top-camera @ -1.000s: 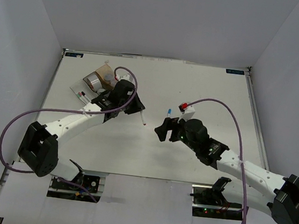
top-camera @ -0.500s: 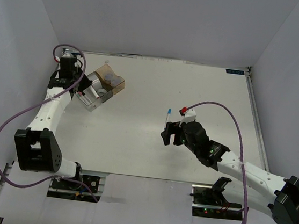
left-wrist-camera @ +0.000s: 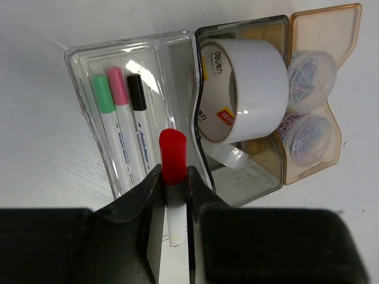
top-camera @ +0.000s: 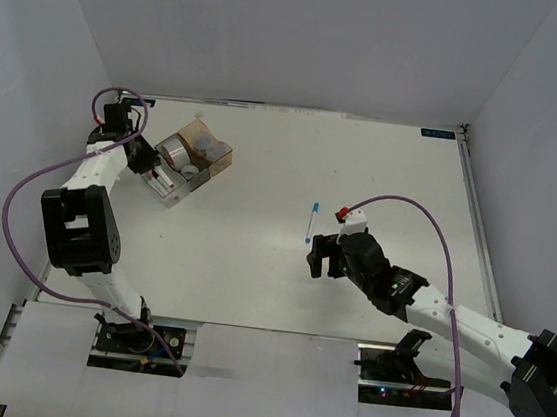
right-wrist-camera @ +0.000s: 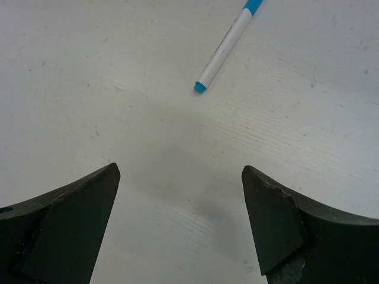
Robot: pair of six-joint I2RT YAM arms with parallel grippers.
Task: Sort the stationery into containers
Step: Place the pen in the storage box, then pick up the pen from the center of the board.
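My left gripper (left-wrist-camera: 173,180) is shut on a red-capped white marker (left-wrist-camera: 173,157) and holds it over the near end of the clear marker box (left-wrist-camera: 76,66). That box holds the green (left-wrist-camera: 105,106), pink (left-wrist-camera: 119,100) and black (left-wrist-camera: 137,103) capped markers. The adjoining boxes hold a white tape ring (left-wrist-camera: 251,89), a small clear tape roll (left-wrist-camera: 230,156) and two round tubs (left-wrist-camera: 311,71). In the top view this gripper (top-camera: 149,161) is at the left side of the containers (top-camera: 191,163). My right gripper (right-wrist-camera: 180,195) is open and empty, just short of the blue-capped marker (right-wrist-camera: 228,47) lying on the table (top-camera: 311,222).
The amber box (left-wrist-camera: 331,23) forms the far-right end of the cluster. White walls enclose the table on the left, back and right. The left arm's purple cable (top-camera: 17,209) loops along the left side. The right arm (top-camera: 419,300) stretches from the near right.
My left arm swung from the table's middle to the far left beside the containers, carrying the red marker. My right gripper drew back toward the near edge, leaving the blue marker in full view.
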